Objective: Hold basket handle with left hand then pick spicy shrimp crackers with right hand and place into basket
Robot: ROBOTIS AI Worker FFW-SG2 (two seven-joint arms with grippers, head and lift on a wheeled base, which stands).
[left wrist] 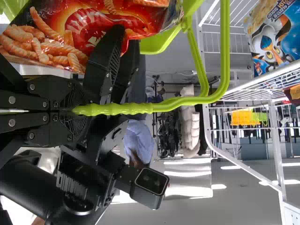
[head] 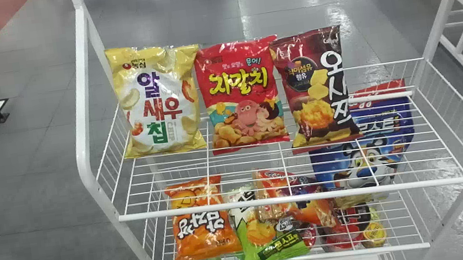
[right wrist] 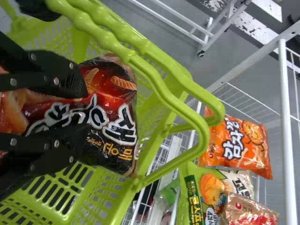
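Handle [left wrist: 112, 109] of the green basket [right wrist: 123, 190] is being held by the left gripper [left wrist: 77, 113], its fingers closed tightly around it. Spicy shrimp crackers [right wrist: 105, 124] are being released by the right gripper [right wrist: 86, 115], its fingers opening to let the bag go, at the basket's opening. On the upper shelf [head: 295, 199], a yellow bag [head: 161, 112], a red bag [head: 242, 96] and a brown bag [head: 316, 91] are being supported.

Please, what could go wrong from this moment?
The spicy shrimp crackers, being released by the right pincer, are close to the green handle; the bag may catch on it as it drops.

The left pincer grips that handle, so the basket could perhaps swing if the bag pushes its wall.
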